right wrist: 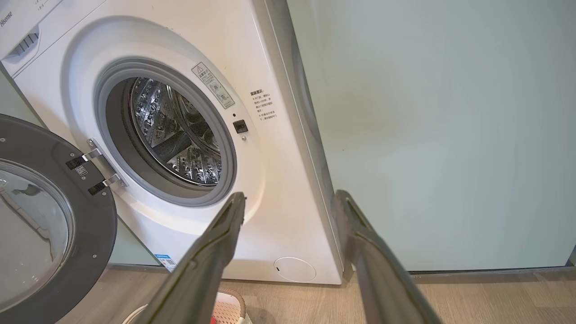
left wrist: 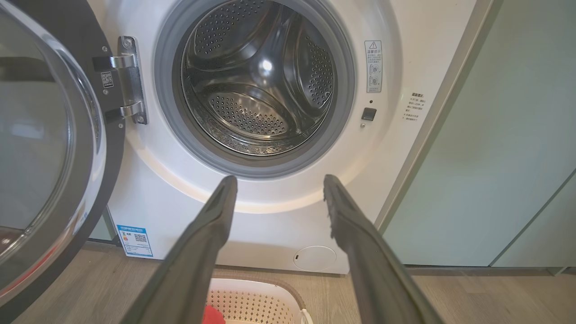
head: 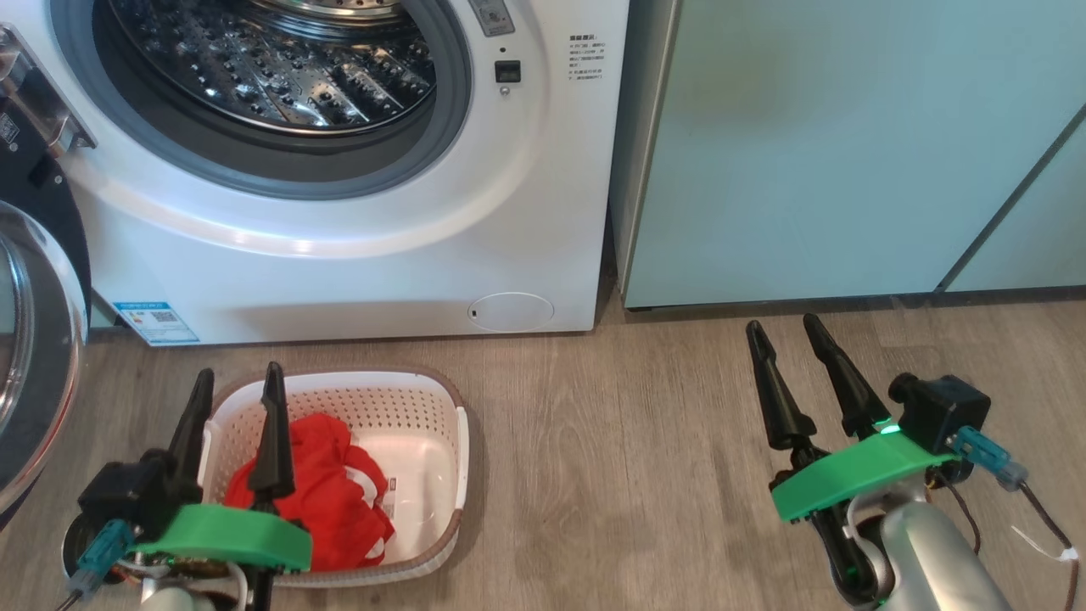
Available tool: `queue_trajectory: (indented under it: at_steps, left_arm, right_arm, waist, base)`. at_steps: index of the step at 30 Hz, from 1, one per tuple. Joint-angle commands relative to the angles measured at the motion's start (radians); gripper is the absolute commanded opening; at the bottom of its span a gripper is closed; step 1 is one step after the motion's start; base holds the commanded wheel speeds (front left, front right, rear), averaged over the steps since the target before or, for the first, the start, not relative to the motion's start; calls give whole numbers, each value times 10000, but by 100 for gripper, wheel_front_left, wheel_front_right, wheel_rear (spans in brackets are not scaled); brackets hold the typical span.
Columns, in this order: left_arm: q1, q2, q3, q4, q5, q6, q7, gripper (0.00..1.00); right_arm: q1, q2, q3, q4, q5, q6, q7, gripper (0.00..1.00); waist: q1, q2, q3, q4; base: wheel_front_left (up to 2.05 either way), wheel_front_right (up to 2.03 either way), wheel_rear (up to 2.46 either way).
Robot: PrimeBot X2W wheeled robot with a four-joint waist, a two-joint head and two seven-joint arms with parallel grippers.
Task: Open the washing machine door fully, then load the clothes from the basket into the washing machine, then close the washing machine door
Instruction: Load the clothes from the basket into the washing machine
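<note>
The white washing machine (head: pixel 356 255) stands ahead with its steel drum (left wrist: pixel 261 85) bare of laundry. Its black-rimmed glass door (head: pixel 34 339) is swung wide open to the left, hinged at the machine's left side (left wrist: pixel 130 81). The cream basket (head: pixel 424 399) sits on the floor before the machine, red clothes (head: pixel 322 492) heaped in its left half. My left gripper (head: pixel 239 382) hovers open above the basket's near left corner, holding nothing. My right gripper (head: pixel 785 331) is open over bare floor to the right, well clear of the basket.
Pale green cabinets (head: pixel 848 144) stand right of the machine. Grey wood floor (head: pixel 611 475) lies between basket and right gripper. The open door (right wrist: pixel 49 216) juts out on the left. A round flap (head: pixel 511 311) and blue sticker (head: pixel 157 322) sit low on the machine's front.
</note>
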Motion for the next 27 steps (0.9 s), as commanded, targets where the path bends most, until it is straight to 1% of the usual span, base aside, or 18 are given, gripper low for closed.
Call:
queue_trajectory:
  at_steps: [1,18,27]
  left_arm:
    - [-361,104,283,-267,45,32,-49,100]
    - [-318,104,183,-205,107,105,-49,100]
    - [-414,104,140,169,151,158,-49,100]
  right_arm:
    - [-384,75,206,-310,-104,0,-91,100]
    - [-387,95,233,-318,-51,0,-91,100]
    - [-502,68,219,-406,-80,0,-91,100]
  waist:
    - [0,0,-3,5]
    - [0,0,22,83]
    - [0,0,424,49]
  base:
    - [0,0,0]
    - [0,0,0]
    - [0,0,0]
